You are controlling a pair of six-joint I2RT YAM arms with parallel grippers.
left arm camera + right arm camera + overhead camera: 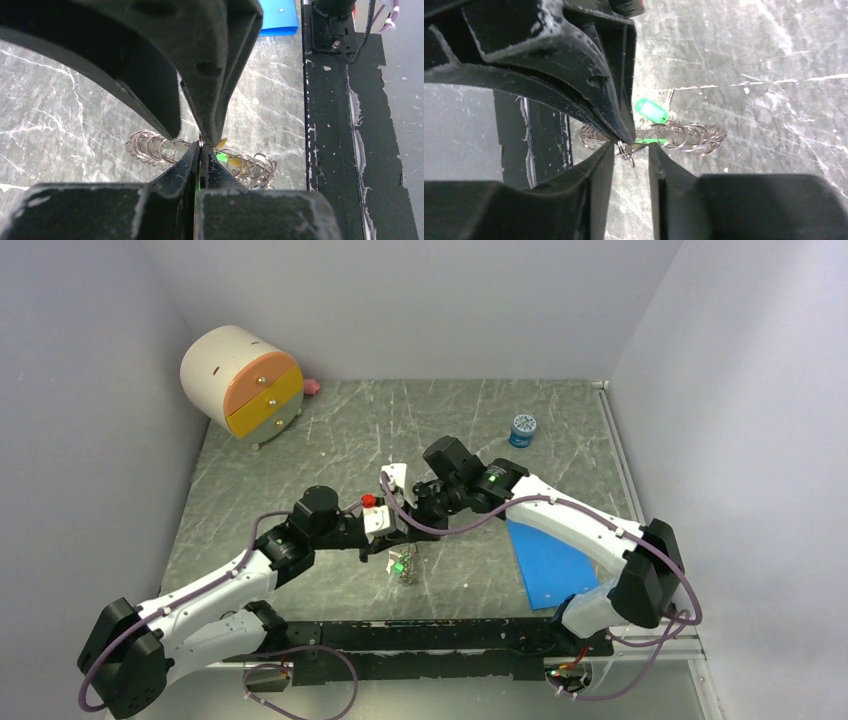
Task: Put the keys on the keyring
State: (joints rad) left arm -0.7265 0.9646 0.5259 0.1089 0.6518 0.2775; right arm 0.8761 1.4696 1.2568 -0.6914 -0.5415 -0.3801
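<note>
Both arms are reaching in over the grey marbled bench (300,460) and meeting just below the middle of the top view, fingertips almost nose to nose. The left hand (200,152) is pressing its two fingers fully together, and it is pinching a small wire ring (626,150) at their tips. Whether that ring belongs to a key I cannot tell. The right hand (631,152) is standing open with a clear gap between its fingers. The small wire ring is hanging in that gap, and no contact with either right finger is showing.

The keyring (689,137) is hanging above the bench from the left hand's fingertips, appearing as a row of overlapping silvery loops running across the middle of both wrist views. In the top view it is sitting just below the fingertips, near the lower centre of the frame. A green key (651,110) tag is resting against the keyring's upper side in the right wrist view. A speck of yellow plastic (222,143) is peeking out beside the right hand's finger in the left wrist view.

A round white chest of drawers (240,380) with orange and yellow fronts is standing in the upper left of the top view, with a small pink object (312,386) just to its right. A small blue jar (522,430) is sitting in the upper right, well apart from the hands. A blue sheet (550,565) is lying at the lower right, partly under the right arm.
</note>
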